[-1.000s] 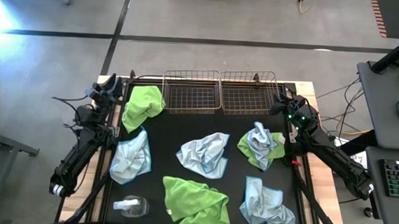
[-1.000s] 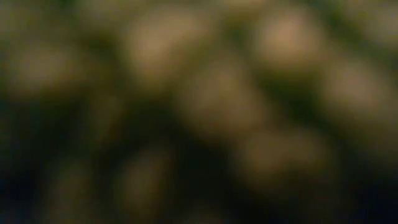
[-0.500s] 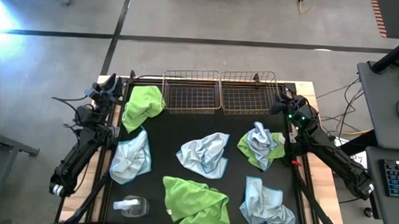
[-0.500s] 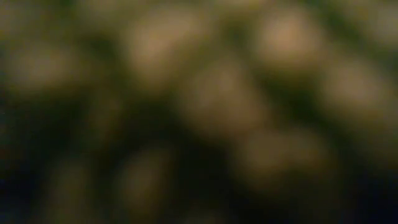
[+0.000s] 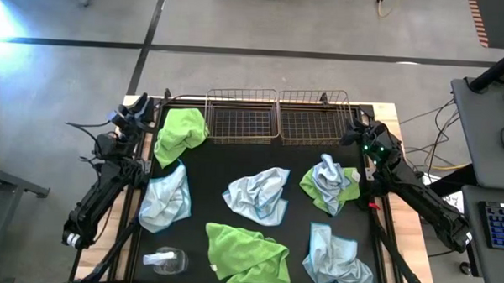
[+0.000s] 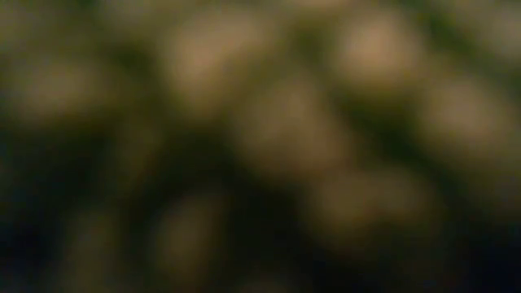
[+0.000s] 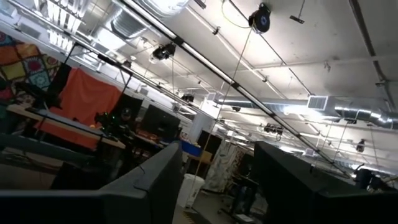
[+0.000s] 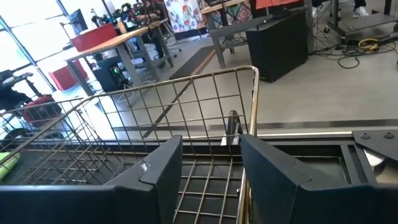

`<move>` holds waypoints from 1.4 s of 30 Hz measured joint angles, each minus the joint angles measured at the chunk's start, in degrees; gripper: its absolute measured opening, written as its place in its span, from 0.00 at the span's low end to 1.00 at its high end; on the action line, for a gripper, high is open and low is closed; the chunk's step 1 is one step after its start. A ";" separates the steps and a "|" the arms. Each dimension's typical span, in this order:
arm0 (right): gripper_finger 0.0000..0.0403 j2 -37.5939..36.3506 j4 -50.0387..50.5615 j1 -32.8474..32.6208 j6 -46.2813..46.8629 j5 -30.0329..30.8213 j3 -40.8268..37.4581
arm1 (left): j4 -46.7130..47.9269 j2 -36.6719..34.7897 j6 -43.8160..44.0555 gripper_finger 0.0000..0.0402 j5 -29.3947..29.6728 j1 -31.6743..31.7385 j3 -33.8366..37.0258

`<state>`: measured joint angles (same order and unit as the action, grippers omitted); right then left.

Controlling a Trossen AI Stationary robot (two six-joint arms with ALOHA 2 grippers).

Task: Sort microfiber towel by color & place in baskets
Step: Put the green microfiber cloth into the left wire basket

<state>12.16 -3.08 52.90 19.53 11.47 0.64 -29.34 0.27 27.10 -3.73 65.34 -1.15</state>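
- The two small rectangular baskets of thin brownish wire mesh stand side by side at the far edge of the black table top [image 5: 293, 172]: the left basket [image 5: 243, 120] and the right basket [image 5: 313, 121]. Both look empty, so in my judgement the sorting is not begun.
- Seven fuzzy microfiber towels lie crumpled on the table. A lime green towel [image 5: 179, 132] is near the far left corner, just beside the left basket.
- A pale blue towel [image 5: 166, 197] lies at the left side, and another pale blue towel [image 5: 258, 195] lies in the middle.
- At the right side a pale blue towel [image 5: 325, 178] lies on top of a lime green towel [image 5: 348, 182]; these two touch and must be separated.
- At the near edge there is a big lime green towel [image 5: 246, 250], and a pale blue towel [image 5: 339, 260] near the right corner.
- A small clear object [image 5: 165, 259], maybe a bottle, lies at the near left corner.
- The left gripper [image 5: 136, 112] waits at the far left corner and points up to the ceiling; its fingers [image 7: 146, 186] stand apart and hold nothing.
- The right gripper [image 5: 358, 131] waits just beside the right basket; its fingers [image 8: 163, 168] are also apart and empty, with the basket wire in front of them.
- All seven towels are left: three green for one basket, four blue for the other.
- The low view shows nothing that I can read.
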 joint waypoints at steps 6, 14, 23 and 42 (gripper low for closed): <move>0.40 0.00 0.12 0.00 0.00 -0.08 0.00 | 0.00 0.00 2.18 0.46 0.02 0.00 0.00; 0.40 0.00 0.32 0.00 0.00 -0.08 0.00 | -0.10 0.00 0.41 0.46 0.26 0.00 0.02; 0.40 0.02 0.64 0.00 -0.16 -0.10 0.02 | -0.20 0.02 0.43 0.46 0.24 0.00 0.01; 0.40 0.04 0.90 0.00 -0.04 -0.10 0.02 | -1.44 1.26 7.37 0.46 0.36 0.00 0.00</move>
<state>12.21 -2.17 52.90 19.49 11.38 0.67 -30.79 1.53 34.47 -3.37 65.34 -1.15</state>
